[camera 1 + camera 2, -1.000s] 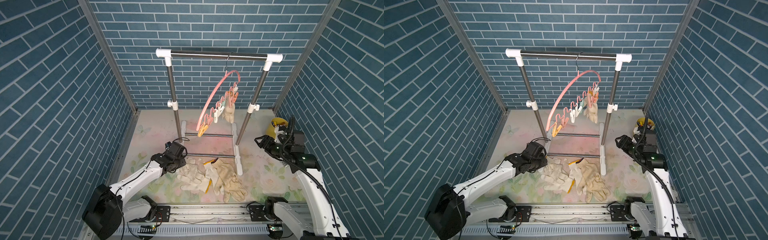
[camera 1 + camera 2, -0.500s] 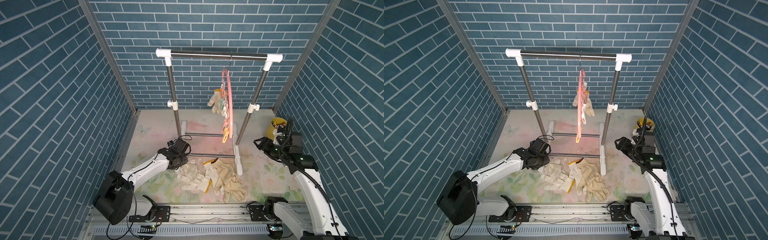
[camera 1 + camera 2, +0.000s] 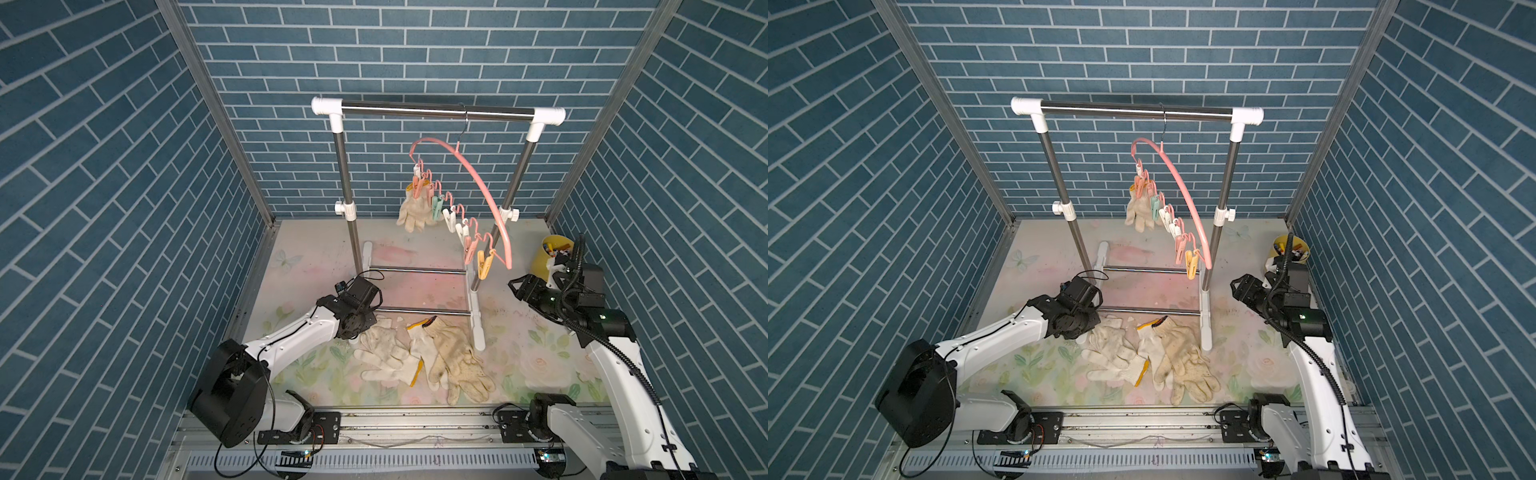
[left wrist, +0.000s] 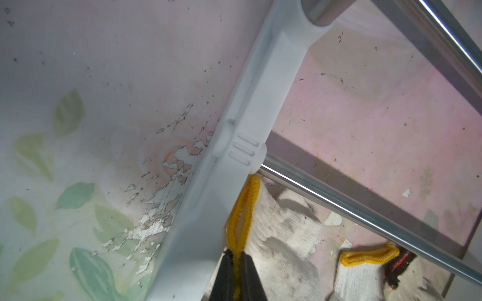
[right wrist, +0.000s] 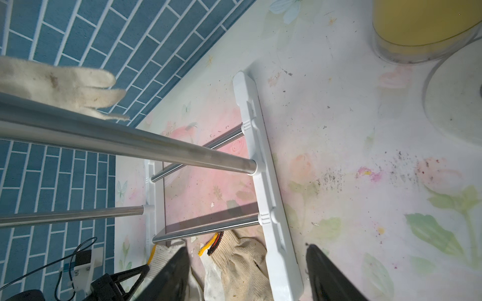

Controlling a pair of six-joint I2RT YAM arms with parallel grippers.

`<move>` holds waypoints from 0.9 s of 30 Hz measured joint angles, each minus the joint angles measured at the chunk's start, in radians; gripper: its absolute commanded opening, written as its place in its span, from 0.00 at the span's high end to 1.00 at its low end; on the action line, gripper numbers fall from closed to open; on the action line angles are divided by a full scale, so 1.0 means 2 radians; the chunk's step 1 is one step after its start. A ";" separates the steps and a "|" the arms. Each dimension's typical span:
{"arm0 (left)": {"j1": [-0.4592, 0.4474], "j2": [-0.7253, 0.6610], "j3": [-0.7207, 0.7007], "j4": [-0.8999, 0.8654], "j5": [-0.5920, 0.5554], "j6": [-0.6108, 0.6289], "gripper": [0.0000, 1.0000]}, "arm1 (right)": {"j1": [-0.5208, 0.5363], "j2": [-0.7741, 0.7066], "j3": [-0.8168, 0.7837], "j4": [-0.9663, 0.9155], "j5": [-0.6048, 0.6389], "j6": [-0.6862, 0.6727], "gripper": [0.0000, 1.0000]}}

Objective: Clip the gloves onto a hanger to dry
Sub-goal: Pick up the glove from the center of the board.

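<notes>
Several cream gloves lie on the floor in front of the rack, a pale one [image 3: 388, 353] and stained ones [image 3: 455, 359]. My left gripper [image 4: 236, 255] is shut on the yellow cuff [image 4: 246, 198] of the pale glove [image 4: 284, 221], beside the rack's white foot [image 4: 250, 146]. In both top views the left wrist [image 3: 353, 309] hides its fingers. The pink hanger [image 3: 484, 193] hangs by its hook from the top bar, with one glove [image 3: 413, 210] clipped at its high end. My right gripper [image 3: 515, 286] [image 5: 247, 263] stands open and empty to the right of the rack.
The steel rack [image 3: 436, 111] stands mid-floor on white feet [image 3: 478, 328] with low crossbars [image 3: 419, 311]. A yellow cup [image 3: 548, 253] of pens sits at the back right, behind my right arm. Blue brick walls close in on three sides.
My left gripper has shut on the glove's yellow cuff. The hanger has swung round on its hook, so its low end now points right and the clipped glove hangs on the left.
</notes>
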 measured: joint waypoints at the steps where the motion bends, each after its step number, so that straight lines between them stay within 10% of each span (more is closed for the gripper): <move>1: -0.002 0.000 0.001 0.001 0.000 0.004 1.00 | -0.001 0.000 0.000 -0.001 0.000 -0.002 0.28; 6: -0.024 -0.013 0.025 0.036 0.028 0.084 1.00 | -0.012 -0.001 0.012 -0.006 -0.005 -0.013 0.27; 18: -0.086 -0.087 0.169 0.061 0.118 0.485 1.00 | -0.024 -0.091 -0.006 0.019 -0.112 -0.078 0.31; 27: -0.122 -0.079 0.198 0.057 0.145 0.638 1.00 | -0.020 -0.195 -0.126 0.086 -0.191 -0.082 0.35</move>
